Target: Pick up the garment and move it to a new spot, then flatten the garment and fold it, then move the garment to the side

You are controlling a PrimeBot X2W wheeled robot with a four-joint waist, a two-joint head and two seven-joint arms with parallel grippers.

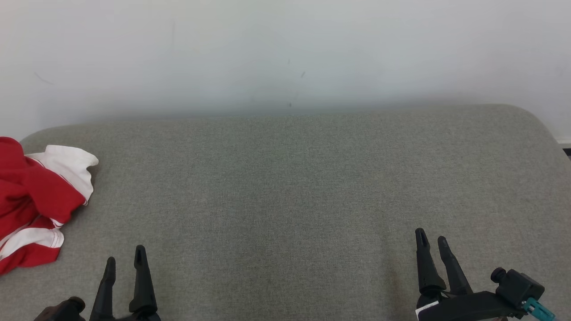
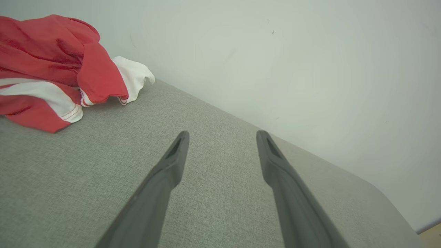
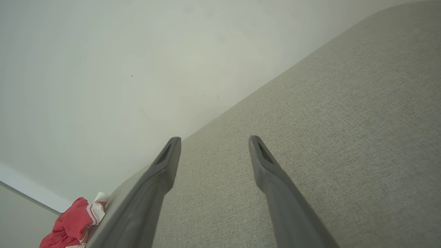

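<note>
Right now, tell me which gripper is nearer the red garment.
The left gripper, close to the garment at the cushion's left end; the right gripper sits far across.

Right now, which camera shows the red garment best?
Left wrist view: the garment is close, large, folds clear. Head view crops it at the edge; right wrist view shows it small and distant.

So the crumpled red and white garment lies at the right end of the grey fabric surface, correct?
No: the crumpled red and white garment lies at the left end of the grey fabric surface, as the head view shows.
</note>
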